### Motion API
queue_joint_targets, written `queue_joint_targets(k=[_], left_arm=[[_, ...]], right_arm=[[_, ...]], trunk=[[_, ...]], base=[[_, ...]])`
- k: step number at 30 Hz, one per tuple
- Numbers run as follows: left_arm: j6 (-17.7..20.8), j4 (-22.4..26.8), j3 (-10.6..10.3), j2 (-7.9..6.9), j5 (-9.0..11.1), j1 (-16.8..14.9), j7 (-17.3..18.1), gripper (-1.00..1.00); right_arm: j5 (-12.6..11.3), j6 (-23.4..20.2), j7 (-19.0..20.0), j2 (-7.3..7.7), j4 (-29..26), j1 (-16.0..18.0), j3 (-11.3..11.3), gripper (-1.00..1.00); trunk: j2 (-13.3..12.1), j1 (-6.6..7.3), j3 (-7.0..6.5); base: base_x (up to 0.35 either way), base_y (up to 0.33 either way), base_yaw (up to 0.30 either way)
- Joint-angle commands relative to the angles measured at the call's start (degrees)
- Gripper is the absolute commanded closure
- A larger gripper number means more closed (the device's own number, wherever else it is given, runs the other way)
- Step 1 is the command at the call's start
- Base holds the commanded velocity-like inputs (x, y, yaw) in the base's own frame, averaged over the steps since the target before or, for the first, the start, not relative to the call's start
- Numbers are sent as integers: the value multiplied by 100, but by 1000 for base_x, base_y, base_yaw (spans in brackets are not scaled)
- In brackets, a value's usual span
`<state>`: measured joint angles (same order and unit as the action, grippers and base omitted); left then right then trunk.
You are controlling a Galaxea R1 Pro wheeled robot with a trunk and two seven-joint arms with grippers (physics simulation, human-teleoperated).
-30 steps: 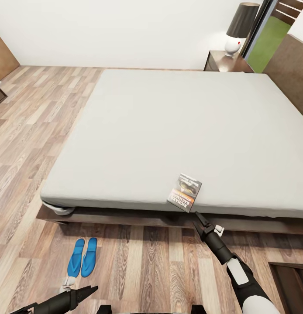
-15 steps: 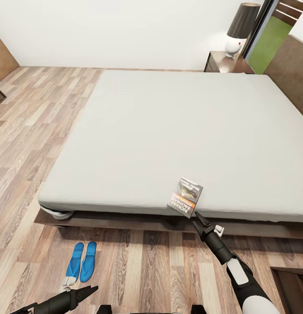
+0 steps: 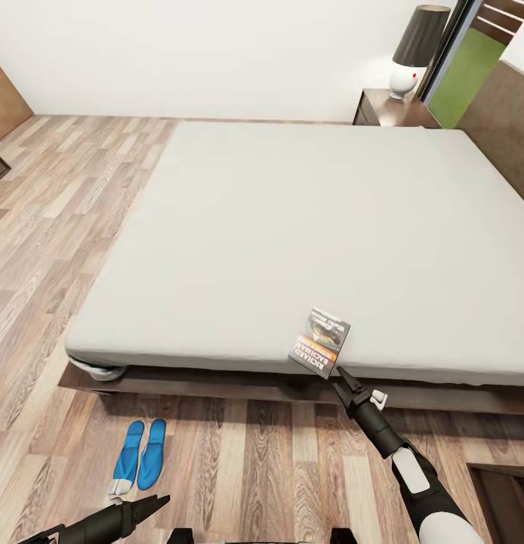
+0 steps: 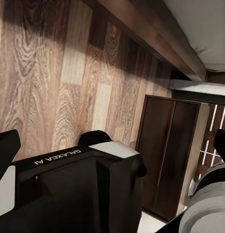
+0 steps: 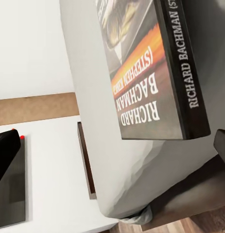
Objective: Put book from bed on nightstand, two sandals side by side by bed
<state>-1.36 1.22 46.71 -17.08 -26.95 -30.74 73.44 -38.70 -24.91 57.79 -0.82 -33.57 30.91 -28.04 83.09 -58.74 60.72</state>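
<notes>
wood-plank floor [image 3: 58,227] surrounds the bed [image 3: 307,227], where the book [image 3: 320,341] lies flat at the mattress's near edge, its long axis running from that edge toward the far nightstand [image 3: 390,108] (lamp on top). the right gripper [image 3: 339,372] touches the book's near corner; i cannot tell its jaw width. two sandals [image 3: 140,452] lie side by side on the floor near the bed's near corner, long axes toward the bed, and the left gripper [image 3: 160,499], just short of them, looks closed.

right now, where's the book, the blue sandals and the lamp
book [image 3: 320,341], head view, middle of its cover
blue sandals [image 3: 141,452], head view, inner edge of the pair, lying side by side on the floor
lamp [image 3: 419,35], head view, its dark shade
</notes>
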Motion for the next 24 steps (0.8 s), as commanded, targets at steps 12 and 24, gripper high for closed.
queue_joint_targets(k=[12, 24], left_arm=[[-14, 1, 49, -3, -56, -2, 13, -100], [-14, 1, 49, 2, -56, -2, 13, -100]], right_arm=[[-6, -49, 13, -5, 0, 4, -26, -100], [-6, -49, 13, -8, 0, 4, -26, -100]], trunk=[[202, -110, 93], [643, -351, 290]], base=[[0, 0, 0], [0, 0, 0]])
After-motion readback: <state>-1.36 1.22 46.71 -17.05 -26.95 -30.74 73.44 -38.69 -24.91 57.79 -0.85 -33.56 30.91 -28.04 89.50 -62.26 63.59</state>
